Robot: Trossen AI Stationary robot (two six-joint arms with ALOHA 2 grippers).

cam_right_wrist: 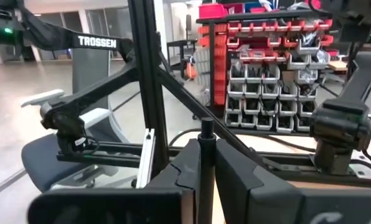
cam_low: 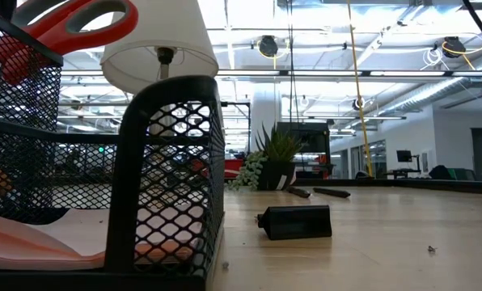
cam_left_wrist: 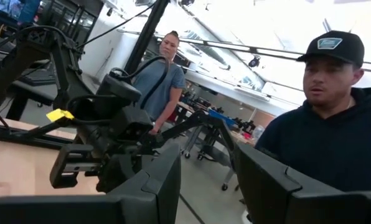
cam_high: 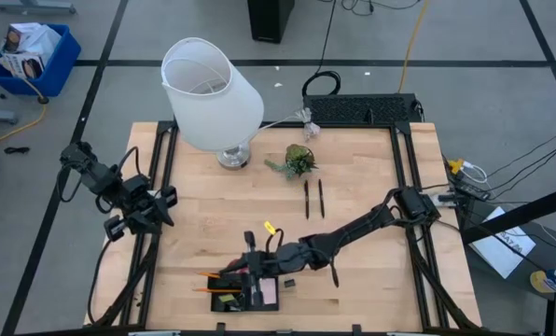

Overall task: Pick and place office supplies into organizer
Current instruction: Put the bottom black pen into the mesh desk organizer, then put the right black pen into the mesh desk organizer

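Observation:
The black mesh organizer (cam_high: 229,301) sits at the table's near edge, close up in the low view (cam_low: 170,162). It holds a pink sticky-note pad (cam_high: 267,293), orange pencils (cam_high: 210,276) and red-handled scissors (cam_low: 71,23). My right gripper (cam_high: 251,263) hovers over it, shut on a thin black pen (cam_right_wrist: 205,140). Two more black pens (cam_high: 313,199) and a small black clip (cam_low: 296,221) lie on the table. My left gripper (cam_high: 164,207) waits open at the table's left edge, touching nothing. My right gripper pinches the black pen's shaft (cam_right_wrist: 205,163) between its two fingers, which lie across it. The fingers come in about level from the table's right. The pen stands upright in the hold, its top end (cam_right_wrist: 205,123) above the fingers; its lower part sticks out below them.
A white lamp (cam_high: 211,91) and a small green plant (cam_high: 299,161) stand at the far side. A black keyboard-like box (cam_high: 362,109) lies at the far edge. Two people (cam_left_wrist: 335,118) stand beyond the table. Bare wood lies on the right half (cam_high: 381,271).

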